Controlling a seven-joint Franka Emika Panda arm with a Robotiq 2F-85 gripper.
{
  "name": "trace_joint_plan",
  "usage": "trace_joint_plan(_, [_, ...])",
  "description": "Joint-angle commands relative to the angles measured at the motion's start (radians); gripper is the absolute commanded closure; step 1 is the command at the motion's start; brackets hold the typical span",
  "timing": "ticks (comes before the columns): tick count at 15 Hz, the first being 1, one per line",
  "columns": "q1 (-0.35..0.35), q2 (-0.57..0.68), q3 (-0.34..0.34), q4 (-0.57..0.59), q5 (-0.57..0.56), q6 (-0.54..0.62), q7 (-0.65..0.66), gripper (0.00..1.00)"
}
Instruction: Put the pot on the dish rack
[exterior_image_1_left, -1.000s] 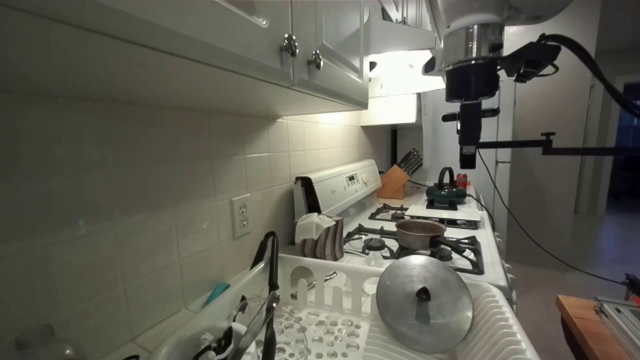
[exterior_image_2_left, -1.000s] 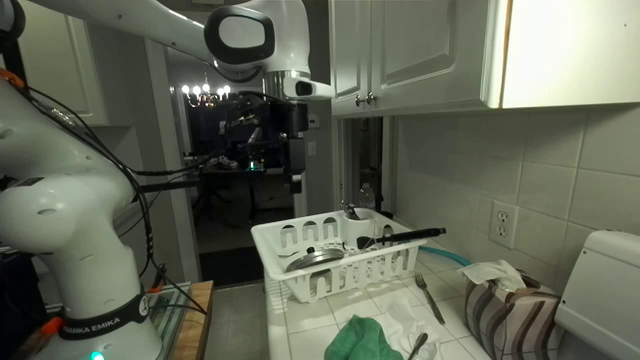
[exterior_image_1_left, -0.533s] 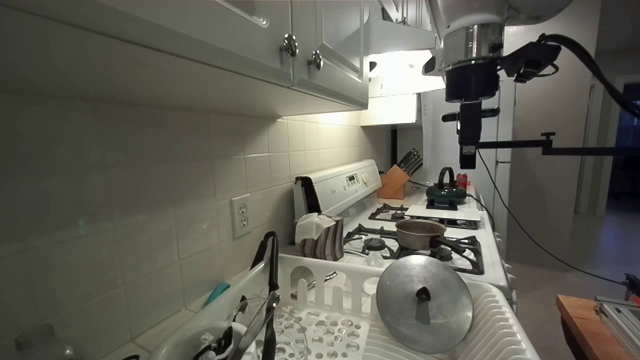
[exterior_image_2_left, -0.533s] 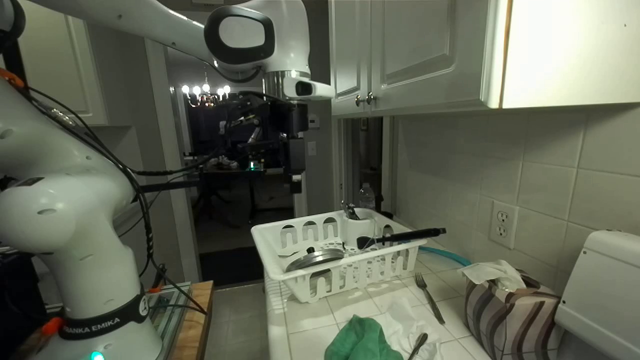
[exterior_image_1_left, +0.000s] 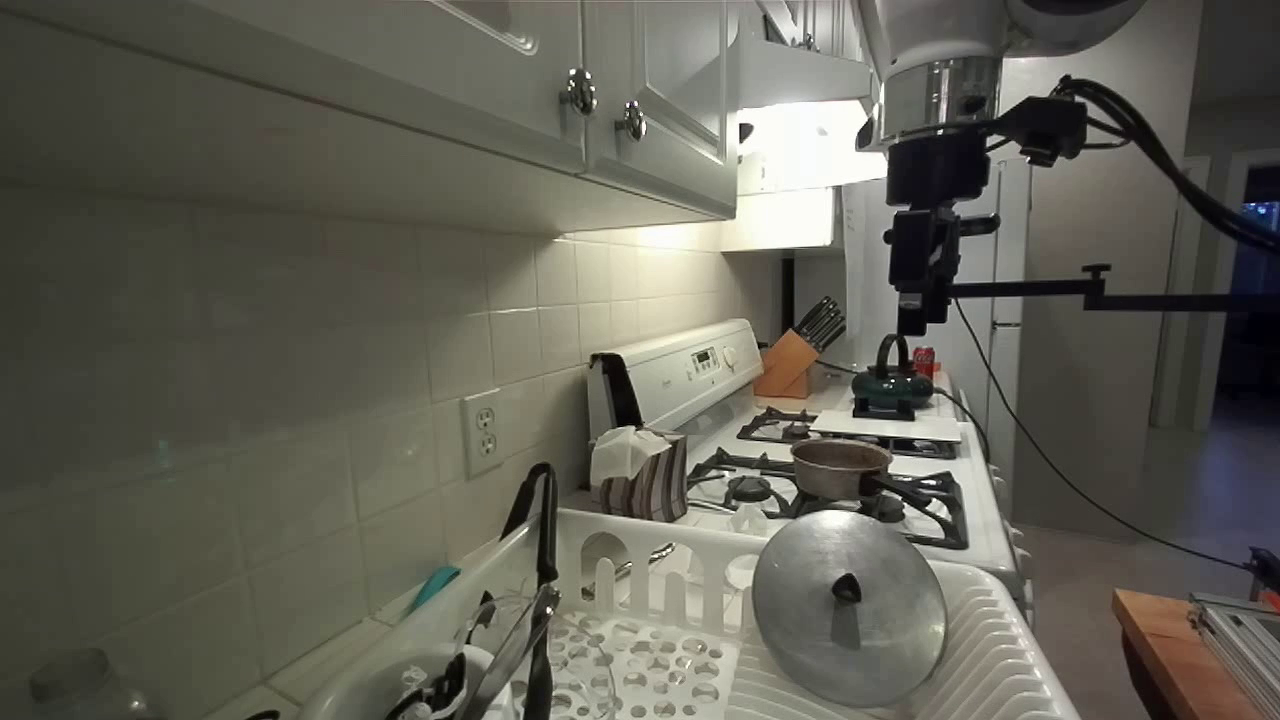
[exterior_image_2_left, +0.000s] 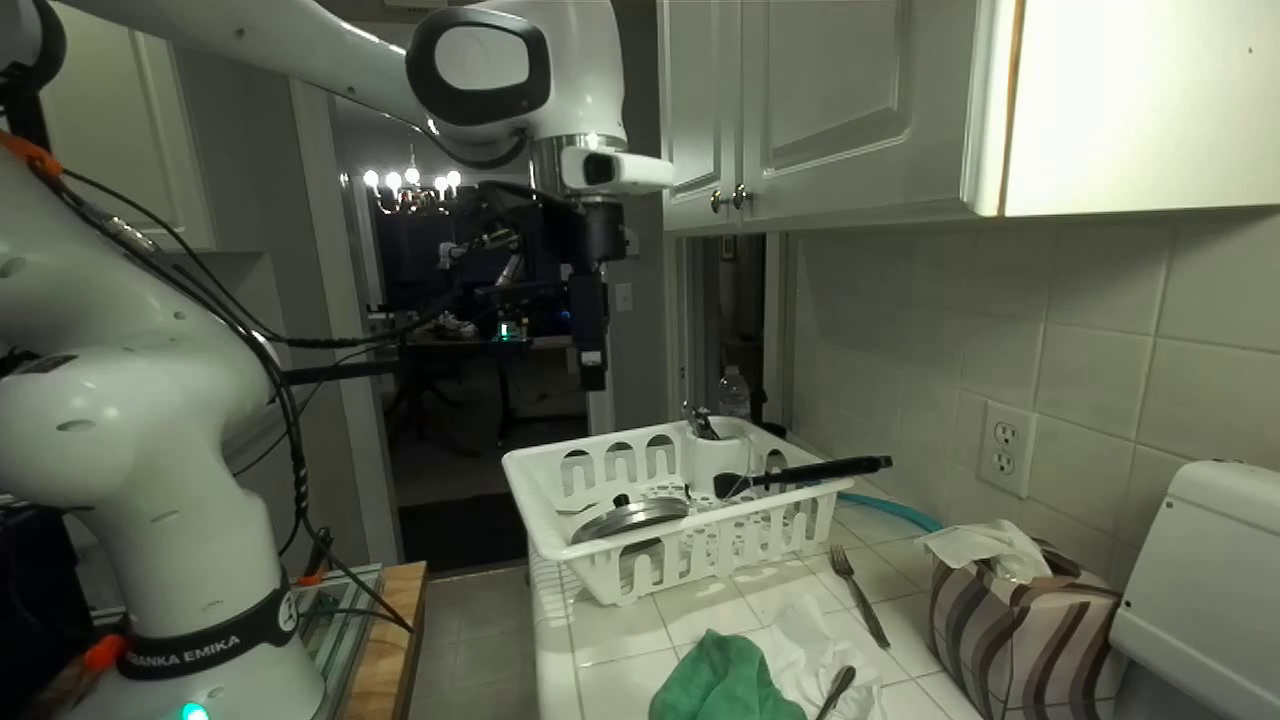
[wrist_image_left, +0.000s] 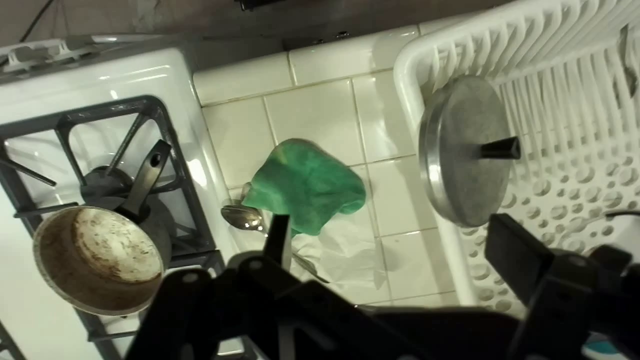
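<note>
The pot (exterior_image_1_left: 838, 472) is a round, dull brown-grey metal pan with a handle, standing on a stove burner; it shows at the left in the wrist view (wrist_image_left: 100, 260) with a stained inside. The white dish rack (exterior_image_1_left: 690, 598) stands on the counter beside the stove; it also shows in an exterior view (exterior_image_2_left: 770, 528) and at the right of the wrist view (wrist_image_left: 454, 255). The silver lid (wrist_image_left: 467, 155) leans inside the rack. My gripper (wrist_image_left: 395, 237) is open and empty, high above the counter between pot and rack; its fingers also show in both exterior views (exterior_image_1_left: 912, 318) (exterior_image_2_left: 592, 372).
A green cloth (wrist_image_left: 307, 187), a spoon (wrist_image_left: 242, 216) and crumpled tissue (wrist_image_left: 345, 250) lie on the tiled counter. A striped tissue box (exterior_image_2_left: 1020, 620) stands by the wall. A black-handled utensil (exterior_image_2_left: 830, 470) sticks out of the rack. Cabinets (exterior_image_2_left: 830, 110) hang above. A teal kettle (exterior_image_1_left: 890, 385) stands behind the pot.
Over the last half second my gripper has turned about its vertical axis and shifted slightly left in an exterior view. The pot, lid and rack have not moved.
</note>
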Motion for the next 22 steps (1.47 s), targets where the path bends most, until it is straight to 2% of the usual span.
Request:
trace_joint_plan(1, [-0.08, 0.04, 0.035, -0.002, -0.063, 0.068, 0.161, 0.0])
trace_joint_plan(6, [-0.205, 0.171, 0.074, -0.017, -0.256, 0.205, 0.398, 0.0])
trace_joint_plan(10, [-0.265, 0.335, 0.08, 0.013, -0.481, 0.192, 0.602, 0.0])
trace_joint_plan(12, [-0.258, 0.42, 0.055, 0.035, -0.565, 0.161, 0.677, 0.0])
trace_joint_plan(15, [-0.215, 0.547, 0.012, 0.074, -0.625, 0.128, 0.785, 0.0])
trace_joint_plan(19, [-0.146, 0.724, -0.044, 0.174, -0.642, 0.07, 0.928, 0.0])
trace_joint_plan(22, [-0.101, 0.832, -0.095, 0.25, -0.636, 0.046, 0.943, 0.0])
